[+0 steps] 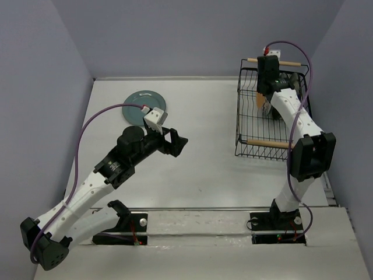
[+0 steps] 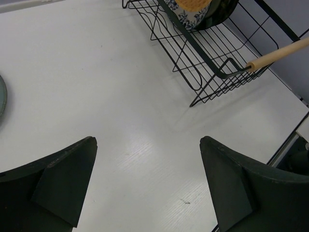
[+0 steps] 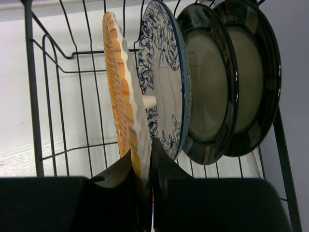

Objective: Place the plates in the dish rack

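Observation:
The black wire dish rack (image 1: 242,119) stands at the right of the table. In the right wrist view three plates stand on edge in it: a white one with blue flowers (image 3: 166,72) and two cream ones with dark rims (image 3: 207,92) (image 3: 251,72). My right gripper (image 3: 142,157) is shut on the rim of the orange-tan plate (image 3: 119,87), holding it upright inside the rack beside the flowered plate. The teal plate (image 1: 144,107) lies flat at the table's back left. My left gripper (image 1: 178,143) hangs open over bare table to the right of it, nothing between its fingers (image 2: 72,169).
The rack's wooden rod handles (image 1: 269,143) (image 1: 280,61) run along its near and far ends. Free wire slots (image 3: 72,96) remain left of the orange-tan plate. Grey walls close in the table on three sides.

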`<state>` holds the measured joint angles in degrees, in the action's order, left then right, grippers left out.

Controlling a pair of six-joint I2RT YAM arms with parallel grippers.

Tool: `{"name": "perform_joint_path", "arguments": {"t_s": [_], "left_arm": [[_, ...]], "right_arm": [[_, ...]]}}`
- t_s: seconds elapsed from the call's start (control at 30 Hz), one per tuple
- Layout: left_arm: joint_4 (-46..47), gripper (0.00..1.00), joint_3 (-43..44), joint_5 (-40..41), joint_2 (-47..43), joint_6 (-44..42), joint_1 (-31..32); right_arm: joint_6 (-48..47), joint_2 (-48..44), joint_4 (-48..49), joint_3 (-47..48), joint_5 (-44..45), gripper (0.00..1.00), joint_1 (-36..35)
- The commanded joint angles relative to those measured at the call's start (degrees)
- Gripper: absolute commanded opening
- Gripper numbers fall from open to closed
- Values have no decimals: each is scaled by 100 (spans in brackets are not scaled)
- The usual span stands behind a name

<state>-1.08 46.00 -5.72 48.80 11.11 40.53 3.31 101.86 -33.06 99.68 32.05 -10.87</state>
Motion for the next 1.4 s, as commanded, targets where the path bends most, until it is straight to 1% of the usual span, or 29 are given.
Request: {"name": "perform_joint_path", "arguments": {"t_s": [0.0,0.1,0.27,0.5,0.9,0.93,1.0,1.03,1.1,1.13,1.2,1.23,1.37], "left_arm": [[143,99,217,255,-19,-145,51],[152,99,208,334,-28,-162,51],[161,99,208,369,60,-171,51],[152,99,208,422,183,-180,51],[152,99,208,510,350,-189,42],[161,99,217,519,359,-189,42],[161,99,208,510,385,-162,42],[152,99,208,510,402,-154,42],[161,99,208,703,455,-110,25],[144,99,208,756,481,-49,7],[117,99,225,817,552,13,-80],[117,99,243,835,587,74,-124],[117,99,269,748,736,294,-431]], "right_arm": [[99,149,335,473,-217,7,287],[152,439,379,570,-375,7,436],[47,773,432,711,-533,7,489],[152,1177,441,763,-735,7,542],[222,1564,502,737,-981,7,648],[240,1591,511,729,-982,8,648],[293,1591,511,676,-964,17,648],[302,1574,511,667,-982,28,648],[293,1547,511,667,-1025,38,648],[302,1512,511,658,-1026,48,648],[284,1459,502,667,-1026,57,648],[275,1398,502,667,-1034,64,648],[267,1126,511,658,-1332,74,648]]}}
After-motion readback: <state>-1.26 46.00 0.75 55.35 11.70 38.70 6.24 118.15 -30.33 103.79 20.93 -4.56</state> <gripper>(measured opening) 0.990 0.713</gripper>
